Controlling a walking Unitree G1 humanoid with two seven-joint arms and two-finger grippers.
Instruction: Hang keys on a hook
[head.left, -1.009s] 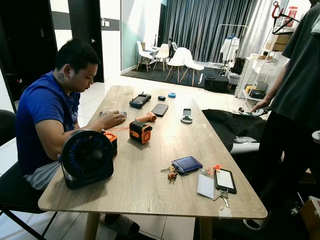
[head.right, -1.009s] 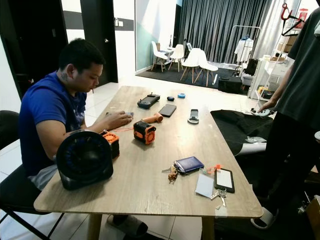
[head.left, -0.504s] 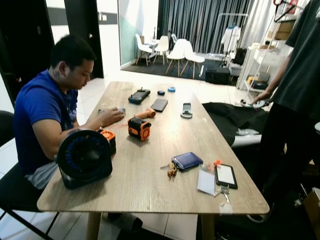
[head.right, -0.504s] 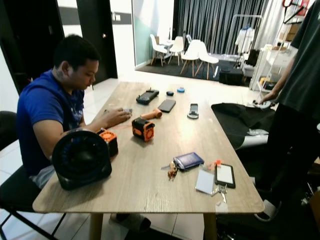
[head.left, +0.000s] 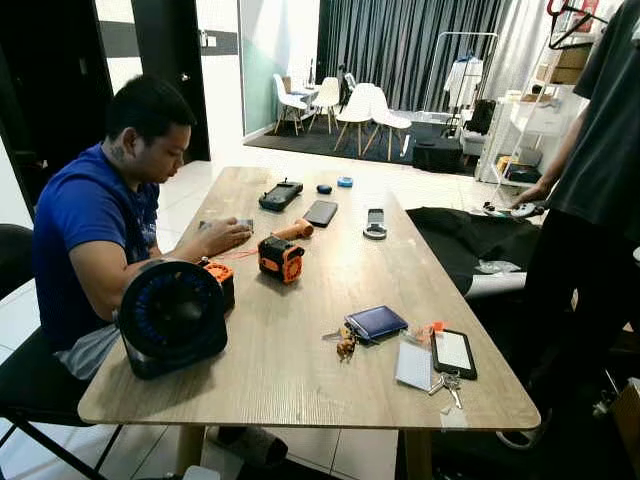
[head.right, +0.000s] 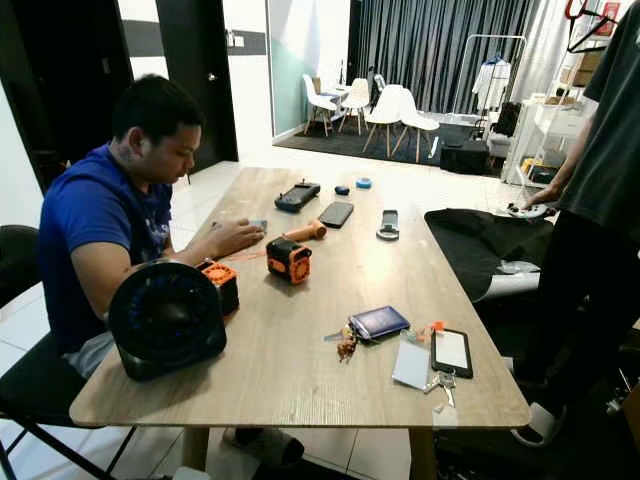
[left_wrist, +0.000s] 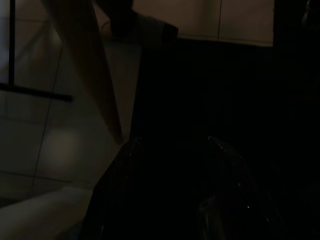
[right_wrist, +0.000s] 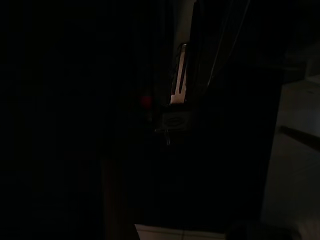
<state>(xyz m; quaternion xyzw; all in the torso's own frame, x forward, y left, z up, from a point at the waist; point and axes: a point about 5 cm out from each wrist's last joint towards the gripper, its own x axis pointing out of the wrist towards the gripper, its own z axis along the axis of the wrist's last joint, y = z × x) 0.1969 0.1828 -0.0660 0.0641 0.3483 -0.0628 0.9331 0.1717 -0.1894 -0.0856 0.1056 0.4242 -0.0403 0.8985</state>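
Note:
A bunch of keys with a brown fob (head.left: 345, 345) lies on the wooden table (head.left: 300, 380), touching the near corner of a blue wallet (head.left: 375, 322). A second, smaller set of keys (head.left: 447, 383) lies by the table's near right edge, just in front of a black phone (head.left: 453, 352) and a white card (head.left: 412, 365). A red hanger hook (head.left: 556, 14) shows at the top right. Both my arms hang idle below the table. My left gripper (left_wrist: 175, 195) is only a dark shape beside a table leg (left_wrist: 87, 65). The right wrist view is almost black.
A person in a blue shirt (head.left: 95, 230) sits at the table's left side, hand by an orange tool (head.left: 281, 258). A black fan (head.left: 172, 318) stands at the near left. Another person (head.left: 590, 220) stands close at the right. Black cloth (head.left: 460, 240) lies beyond.
The head camera has shifted slightly; the whole picture moved with it. The keys, wallet and phone lie where they were.

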